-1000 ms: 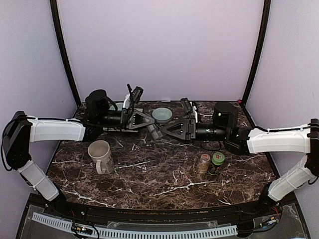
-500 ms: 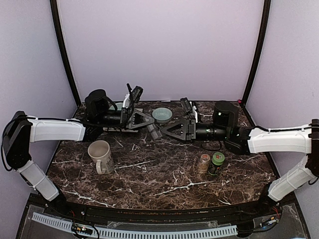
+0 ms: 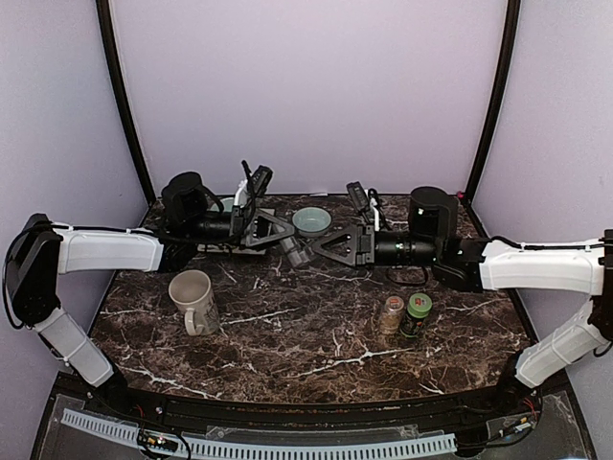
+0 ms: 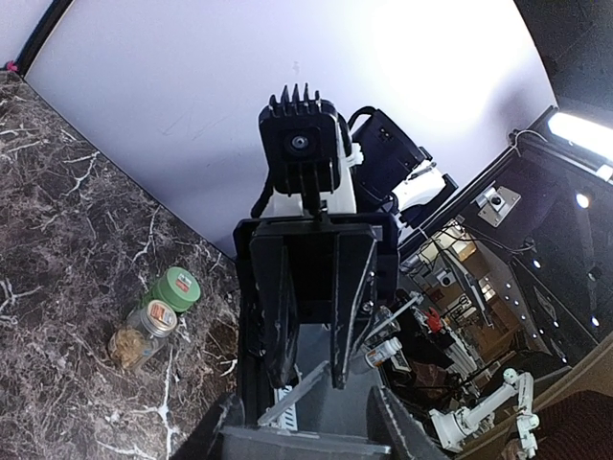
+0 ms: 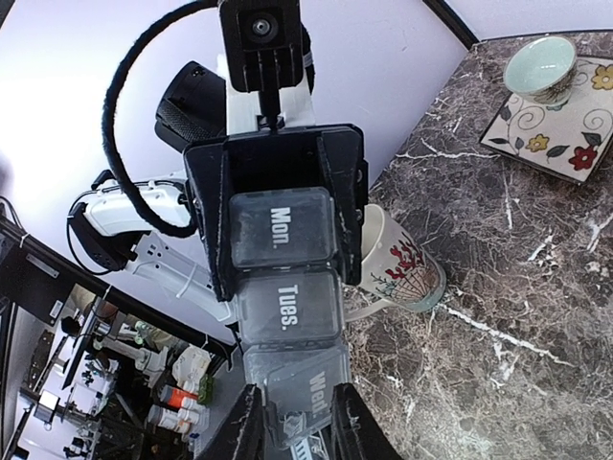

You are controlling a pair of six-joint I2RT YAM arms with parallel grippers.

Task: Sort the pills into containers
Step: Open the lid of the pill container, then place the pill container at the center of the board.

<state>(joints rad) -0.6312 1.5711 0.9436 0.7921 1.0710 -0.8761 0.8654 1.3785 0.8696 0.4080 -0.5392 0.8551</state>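
A grey translucent pill organizer (image 3: pixel 296 252) hangs above the table's back middle, held by the left arm alone. My left gripper (image 3: pixel 284 240) is shut on its "Mon." end (image 5: pixel 278 228). At the other end, my right gripper (image 5: pixel 295 427) is closing its fingers (image 5: pixel 351 422) around the "Wed." compartment (image 5: pixel 306 388), whose lid looks slightly lifted. In the left wrist view the organizer (image 4: pixel 316 426) lies between my left gripper (image 4: pixel 302 439) fingers, facing the right gripper's black fingers (image 4: pixel 352 287). Two pill bottles stand front right, one clear with tan pills (image 3: pixel 392 313), one green-lidded (image 3: pixel 418 313).
A cream mug (image 3: pixel 194 300) with a red pattern stands at the left, below the left arm. A pale green bowl (image 3: pixel 311 220) sits on a floral tile (image 5: pixel 565 129) at the back left, another on the bare tabletop just behind the two grippers. Dark marbled tabletop (image 3: pixel 306 335) lies in front.
The right gripper's fingers have closed in on the organizer's "Wed." end, and the right arm has shifted slightly back. The left arm and its grip have not moved.
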